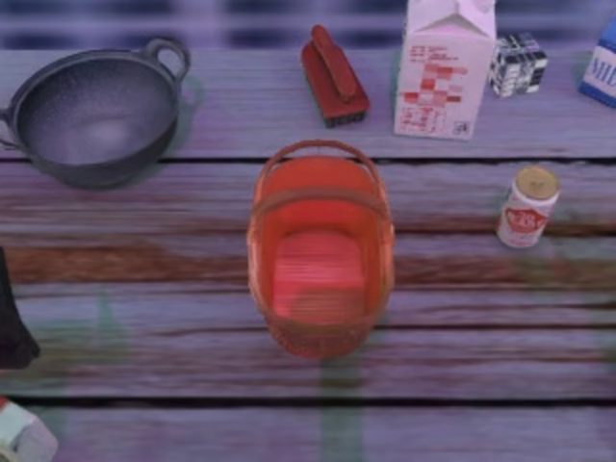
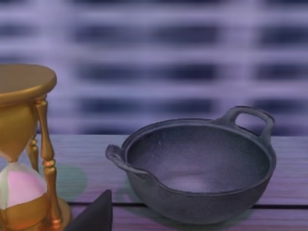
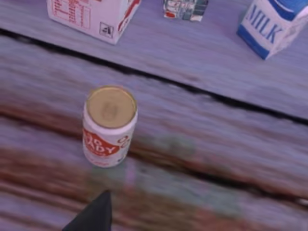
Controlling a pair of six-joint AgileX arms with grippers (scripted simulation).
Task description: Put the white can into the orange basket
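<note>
Weathered wooden planks (image 1: 144,289) in purple-brown tones run across the table, with a blurred striped wall behind. At centre sits the orange basket (image 1: 320,252); the white can (image 1: 527,206) stands upright to its right, well apart. I cannot tell how either gripper's jaws stand.

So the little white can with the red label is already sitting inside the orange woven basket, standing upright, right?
Not quite. The small white can with the red label stands upright on the wooden table, right of the oval orange woven basket, apart from it; the top view shows this.
</note>
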